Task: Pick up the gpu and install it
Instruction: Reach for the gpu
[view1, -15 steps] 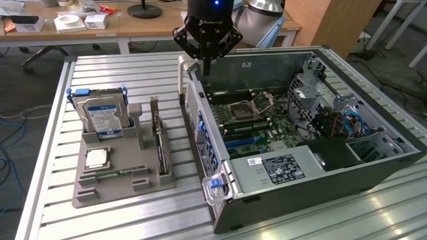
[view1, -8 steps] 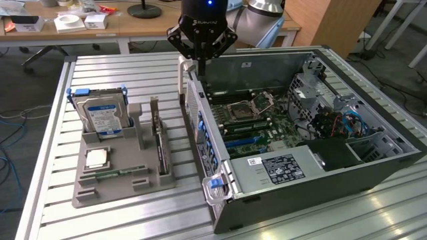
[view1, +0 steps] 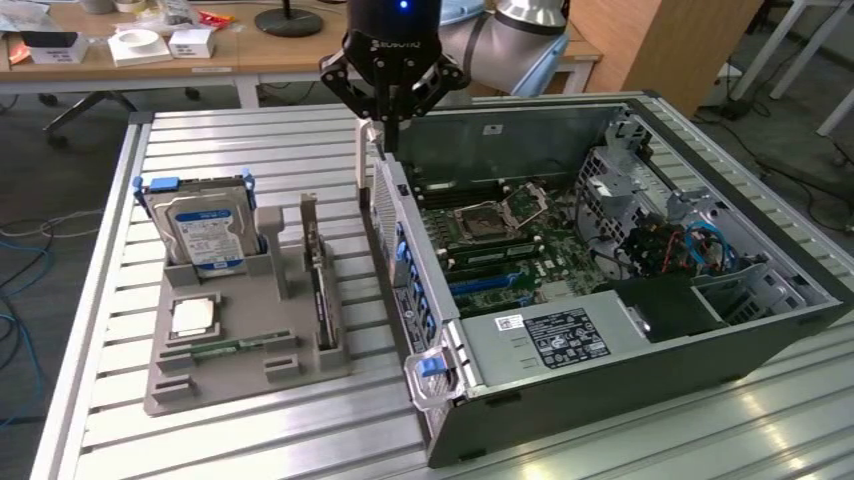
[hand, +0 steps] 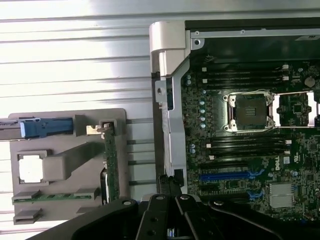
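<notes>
Lab workshop, slatted aluminium surface (view1: 240, 140) in front, wooden desk (view1: 267, 55) w/ small white boxes (view1: 147, 45) behind. On the surface, at the exterior view's left, sits a gray holder tray (view1: 240, 385). At the exterior view's right is an open PC case (view1: 641, 370), side panel off, motherboard (view1: 507, 240) exposed w/ bare CPU socket (view1: 481, 220) and power supply (view1: 554, 335) near the front.

The robot arm's claw (view1: 379, 128) hangs above the far end of the case wall that faces the tray. Its fingers are clenched together, w/ nothing seen between them. In the wrist view the claw (hand: 172, 187) sits over that same wall, beside the motherboard's blue slots (hand: 225, 176).

The gpu (view1: 315, 270) stands on edge in the tray, in the slot nearest the case, apart from the claw and untouched. Seen from the wrist, the gpu (hand: 111, 162) shows as a thin green-edged strip w/ its metal bracket at one end.

Also in the tray: a silver hard drive (view1: 207, 235) w/ blue label, upright at the far end. A square CPU chip (view1: 195, 318) lies flat in the middle. A narrow green memory stick (view1: 227, 349) lies near the front edge.
</notes>
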